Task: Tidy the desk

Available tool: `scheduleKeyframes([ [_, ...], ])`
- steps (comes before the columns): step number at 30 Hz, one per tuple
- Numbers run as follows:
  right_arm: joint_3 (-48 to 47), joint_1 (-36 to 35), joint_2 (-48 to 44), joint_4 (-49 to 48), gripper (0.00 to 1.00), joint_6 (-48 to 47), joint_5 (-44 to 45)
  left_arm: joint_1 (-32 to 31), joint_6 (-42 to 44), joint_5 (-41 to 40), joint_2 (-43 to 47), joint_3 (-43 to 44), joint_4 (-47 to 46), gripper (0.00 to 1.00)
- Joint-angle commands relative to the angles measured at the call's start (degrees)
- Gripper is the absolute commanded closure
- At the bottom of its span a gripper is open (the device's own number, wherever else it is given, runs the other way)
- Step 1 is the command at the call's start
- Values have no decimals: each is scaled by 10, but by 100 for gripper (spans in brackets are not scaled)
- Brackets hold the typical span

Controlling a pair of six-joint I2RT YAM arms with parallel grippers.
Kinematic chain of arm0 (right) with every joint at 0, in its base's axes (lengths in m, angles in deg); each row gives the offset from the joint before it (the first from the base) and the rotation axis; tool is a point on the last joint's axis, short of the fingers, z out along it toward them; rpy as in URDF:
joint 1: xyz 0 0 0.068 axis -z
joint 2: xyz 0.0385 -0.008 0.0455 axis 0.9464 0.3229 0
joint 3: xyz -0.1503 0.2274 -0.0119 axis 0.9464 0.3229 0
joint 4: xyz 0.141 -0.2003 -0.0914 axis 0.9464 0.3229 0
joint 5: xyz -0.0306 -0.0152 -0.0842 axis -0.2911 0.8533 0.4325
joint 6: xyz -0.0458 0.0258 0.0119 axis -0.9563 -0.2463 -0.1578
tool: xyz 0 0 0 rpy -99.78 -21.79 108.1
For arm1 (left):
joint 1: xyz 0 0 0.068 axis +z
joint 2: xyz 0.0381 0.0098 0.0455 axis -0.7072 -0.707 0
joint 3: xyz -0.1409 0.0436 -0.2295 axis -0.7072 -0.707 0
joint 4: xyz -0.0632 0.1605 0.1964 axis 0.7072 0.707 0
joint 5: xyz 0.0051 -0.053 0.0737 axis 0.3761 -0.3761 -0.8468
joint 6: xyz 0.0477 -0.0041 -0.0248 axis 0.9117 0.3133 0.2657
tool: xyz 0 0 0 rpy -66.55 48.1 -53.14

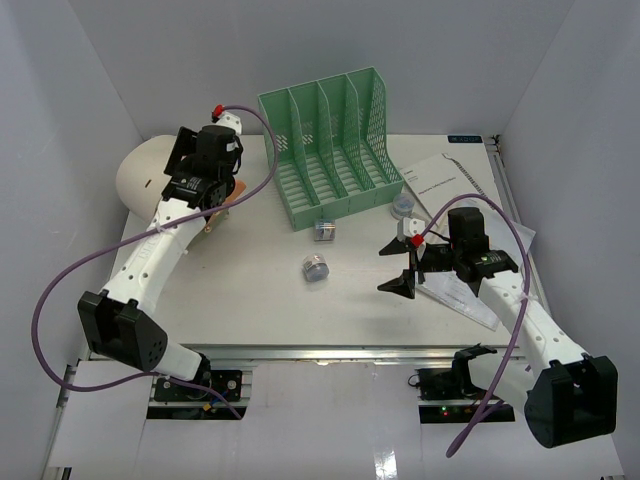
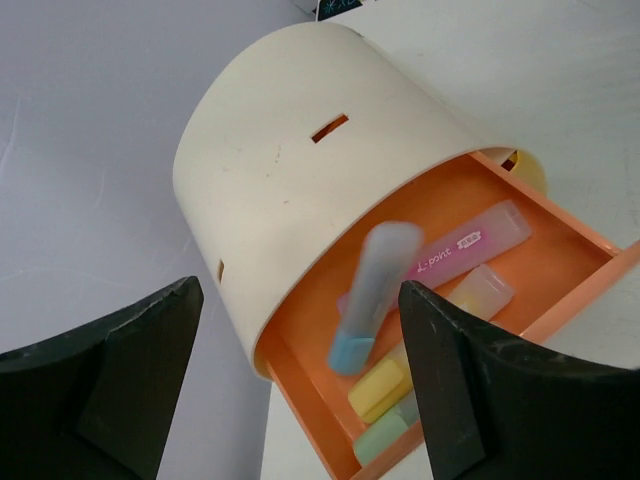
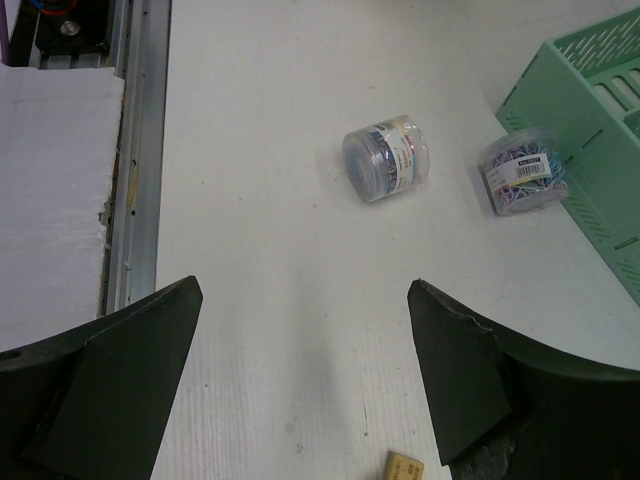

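Blue-capped marker (image 2: pixel 368 295) blurred; tan block (image 3: pixel 405 468) cut by bottom edge

White left arm (image 1: pixel 150 255) and right arm (image 1: pixel 530 320), black joints, black wedge fingers (image 2: pixel 110 380), looping purple cables (image 1: pixel 36 318), red connectors (image 1: pixel 215 107).

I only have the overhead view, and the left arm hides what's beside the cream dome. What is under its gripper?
Observer: An orange drawer stands pulled out of the cream organizer, highlighters inside.
Reviewer: Is the left gripper holding one?
Observer: No, its jaws are open; a blue-capped highlighter shows blurred over the drawer.
Reviewer: And on the right?
Observer: The right gripper is open over the desk, a small tan block near its fingers.
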Motion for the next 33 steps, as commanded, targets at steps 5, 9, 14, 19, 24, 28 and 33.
scheduleKeyframes([
  [5,0,7,2,7,10,-11,-15,-2,-46,58,47,29,15,3],
  [9,0,9,5,7,10,-11,-15,-4,-92,193,72,55,52,22],
  [14,1,11,11,7,10,-11,-12,-4,-147,457,98,47,83,77],
  [19,0,16,15,10,10,-12,-12,-4,-159,564,95,6,112,90],
  [24,-1,17,17,12,10,-14,-11,-4,-156,544,96,-52,119,96],
  [28,-1,19,17,13,10,-15,-12,-4,-139,509,103,-115,99,95],
  [33,-3,20,19,15,10,-16,-11,-4,-93,427,107,-199,42,94],
])
